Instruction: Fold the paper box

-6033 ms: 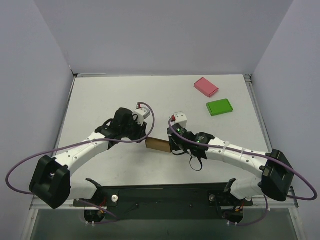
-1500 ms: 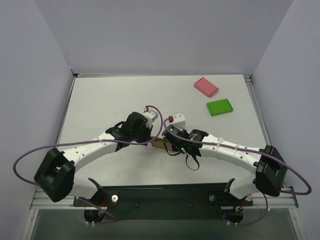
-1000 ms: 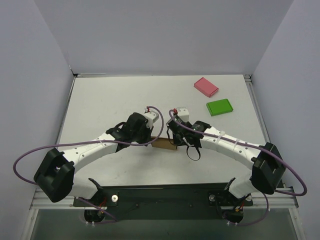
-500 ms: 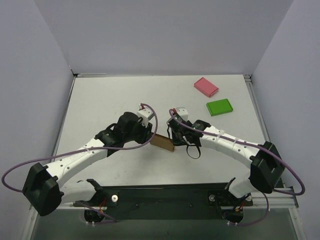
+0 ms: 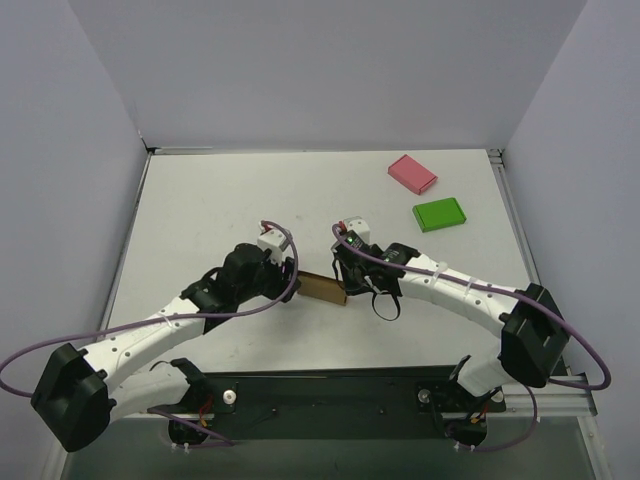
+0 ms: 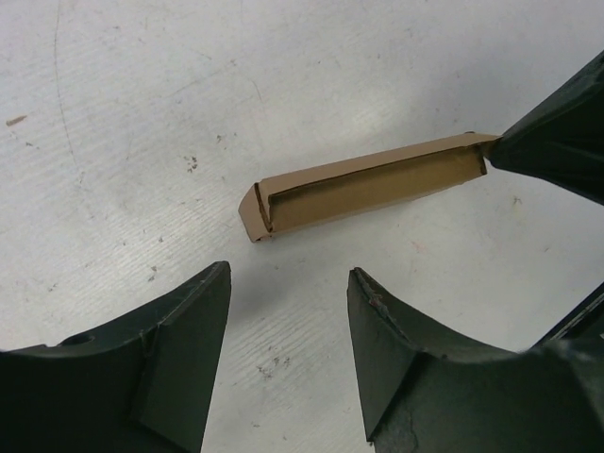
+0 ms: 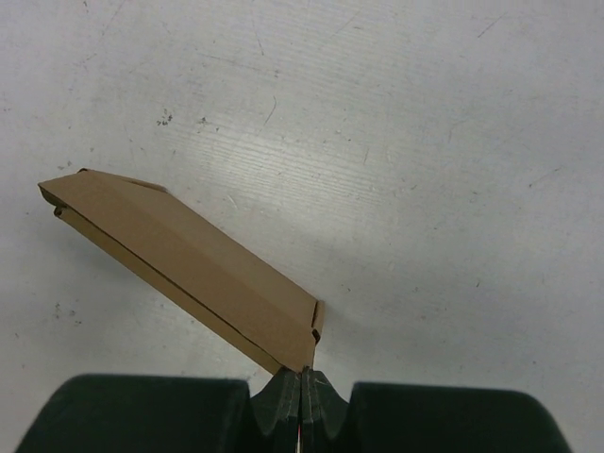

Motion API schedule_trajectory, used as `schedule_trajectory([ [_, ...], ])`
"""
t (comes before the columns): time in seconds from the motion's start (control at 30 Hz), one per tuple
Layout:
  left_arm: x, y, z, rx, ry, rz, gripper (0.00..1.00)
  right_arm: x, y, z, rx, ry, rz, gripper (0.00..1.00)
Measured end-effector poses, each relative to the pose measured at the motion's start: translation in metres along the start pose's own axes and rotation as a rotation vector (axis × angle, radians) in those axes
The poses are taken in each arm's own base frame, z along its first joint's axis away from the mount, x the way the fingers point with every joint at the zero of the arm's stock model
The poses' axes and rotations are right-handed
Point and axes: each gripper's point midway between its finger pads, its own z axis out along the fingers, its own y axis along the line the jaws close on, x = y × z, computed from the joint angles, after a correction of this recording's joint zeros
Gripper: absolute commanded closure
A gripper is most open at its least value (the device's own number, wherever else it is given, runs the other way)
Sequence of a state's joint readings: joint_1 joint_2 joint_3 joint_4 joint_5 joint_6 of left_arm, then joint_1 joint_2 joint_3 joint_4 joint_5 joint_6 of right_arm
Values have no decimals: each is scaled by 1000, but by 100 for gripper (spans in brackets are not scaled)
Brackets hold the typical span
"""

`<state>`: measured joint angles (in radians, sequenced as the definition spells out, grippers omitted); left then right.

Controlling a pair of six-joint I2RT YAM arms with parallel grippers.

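Our right gripper (image 7: 302,396) clamps the paper box (image 6: 363,193) by one end; our left gripper (image 6: 288,288), fingers apart, sits just below its free end in frame.

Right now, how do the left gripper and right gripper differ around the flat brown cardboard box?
The left gripper stands open; the right gripper is shut. The left gripper holds nothing, clear of the flat brown cardboard box, while the right gripper pinches its corner. The left gripper is near the box's free end; the right gripper is at the opposite end. Both face that box.
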<state>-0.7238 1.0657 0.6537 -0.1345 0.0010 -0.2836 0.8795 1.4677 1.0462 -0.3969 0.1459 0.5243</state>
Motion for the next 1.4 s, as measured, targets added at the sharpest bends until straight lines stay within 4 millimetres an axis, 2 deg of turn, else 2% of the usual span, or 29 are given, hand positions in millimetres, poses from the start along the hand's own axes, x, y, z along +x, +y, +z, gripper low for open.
schedule_trajectory([
  [0.1, 7, 6, 4, -25, 1, -16, 38, 1, 2, 0, -17, -1, -20, 100],
  [0.23, -1, 7, 7, -31, -50, -28, 39, 2, 5, -1, -48, 1, -43, 100],
  [0.43, -5, 8, 14, -37, -78, -29, 47, 3, 10, -1, -79, 8, -67, 100],
  [0.53, 0, 12, 19, -52, -61, -25, 49, 3, 10, -1, -83, 8, -73, 100],
  [0.67, 5, 14, 22, -63, -44, -25, 43, 4, 11, -2, -88, 11, -73, 100],
  [0.8, 4, 13, 22, -58, -60, -29, 43, 3, 11, -2, -88, 10, -72, 100],
  [0.97, 10, 15, 23, -58, -54, -29, 49, 3, 11, -2, -88, 10, -73, 100],
  [1.13, 11, 15, 25, -56, -49, -28, 60, 3, 11, -2, -88, 10, -72, 100],
  [1.4, 13, 14, 26, -50, -43, -27, 63, 3, 11, -2, -88, 10, -72, 100],
])
